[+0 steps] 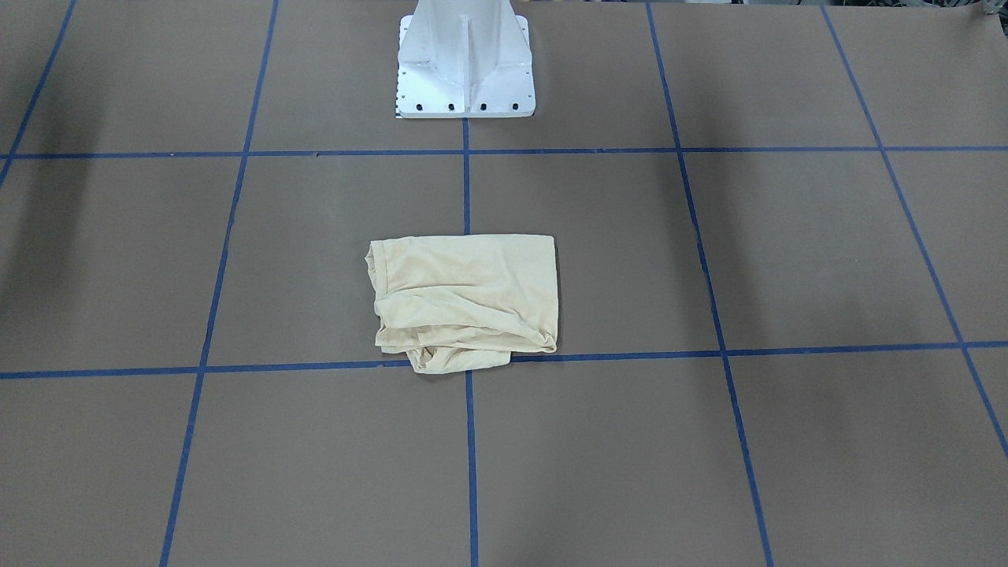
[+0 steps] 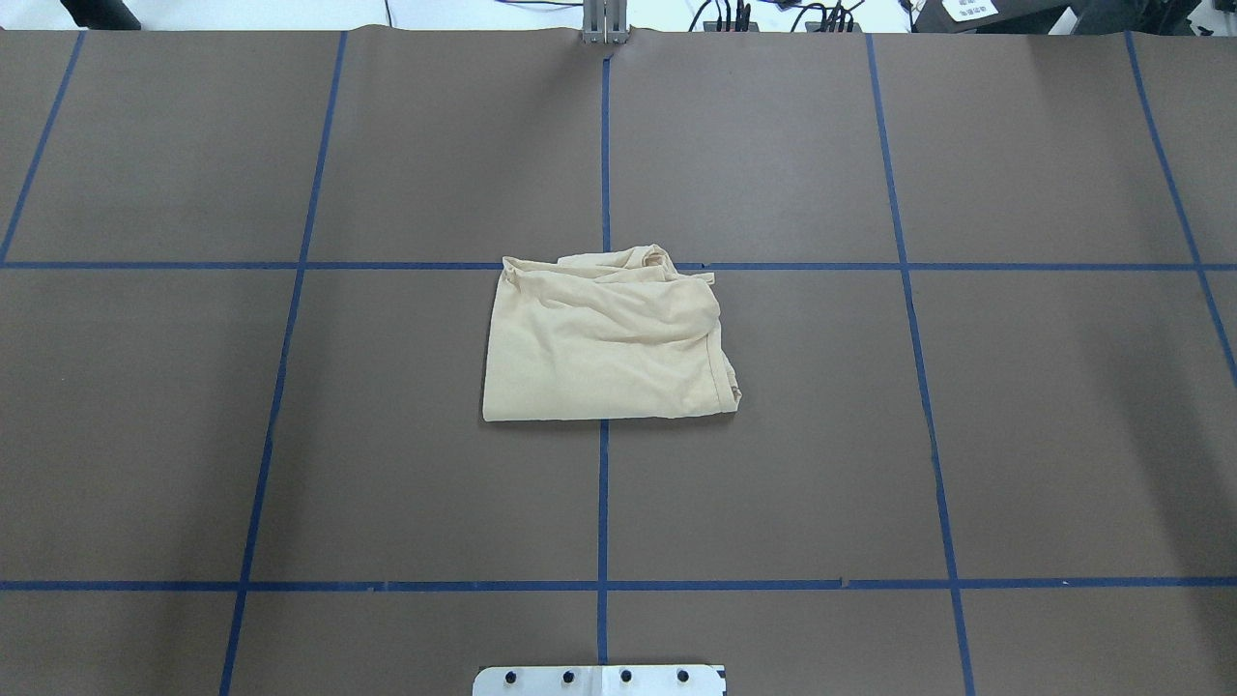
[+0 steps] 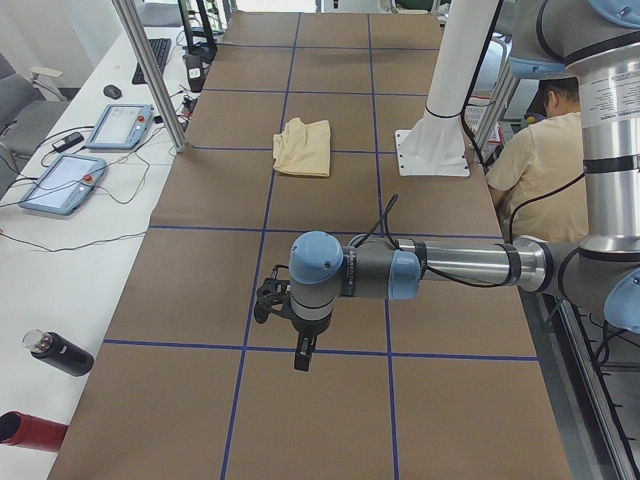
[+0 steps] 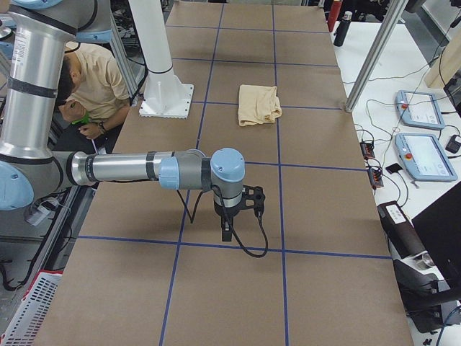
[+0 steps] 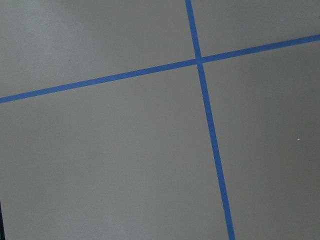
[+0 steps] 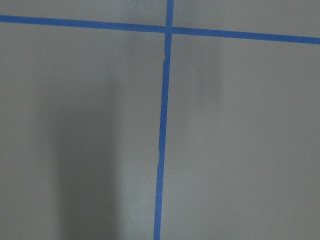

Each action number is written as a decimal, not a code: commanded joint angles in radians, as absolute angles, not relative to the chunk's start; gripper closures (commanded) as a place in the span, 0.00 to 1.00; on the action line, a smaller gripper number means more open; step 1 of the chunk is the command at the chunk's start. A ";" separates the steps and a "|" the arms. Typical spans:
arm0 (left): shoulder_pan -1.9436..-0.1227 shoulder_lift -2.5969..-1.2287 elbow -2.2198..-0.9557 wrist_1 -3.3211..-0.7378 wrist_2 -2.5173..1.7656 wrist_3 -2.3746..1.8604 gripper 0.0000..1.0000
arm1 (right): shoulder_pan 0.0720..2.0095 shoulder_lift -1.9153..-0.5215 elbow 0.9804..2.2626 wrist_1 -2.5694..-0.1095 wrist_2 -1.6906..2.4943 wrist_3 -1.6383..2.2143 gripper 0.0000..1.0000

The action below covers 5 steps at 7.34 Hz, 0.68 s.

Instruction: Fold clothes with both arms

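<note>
Shirt (image 2: 604, 338) folded, well apart from left gripper (image 3: 302, 357) and right gripper (image 4: 226, 233).
We could not tell whether their fingers stood open, but they held nothing.

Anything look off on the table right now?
Only the fold. The T-shirt is a rough rectangle with a straight edge toward the robot, but its far edge is wrinkled and bunched, with a wad of cloth poking out over the blue tape line. Nothing spilled or damaged shows.
</note>
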State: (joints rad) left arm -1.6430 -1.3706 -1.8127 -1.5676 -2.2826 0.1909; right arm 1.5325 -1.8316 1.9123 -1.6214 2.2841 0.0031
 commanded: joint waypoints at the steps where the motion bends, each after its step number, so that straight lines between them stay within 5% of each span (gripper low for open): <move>1: -1.643 -1.370 -1.801 -1.566 -2.283 0.190 0.00 | 1.532 -1.832 1.916 -1.621 2.284 0.002 0.00; 5: -1.643 -1.370 -1.781 -1.569 -2.283 0.193 0.00 | 1.532 -1.832 1.914 -1.621 2.279 0.008 0.00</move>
State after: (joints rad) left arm -1.6429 -1.3698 -1.7825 -1.5697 -2.2826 0.1932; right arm 1.5325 -1.8316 1.9152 -1.6214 2.2808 0.0042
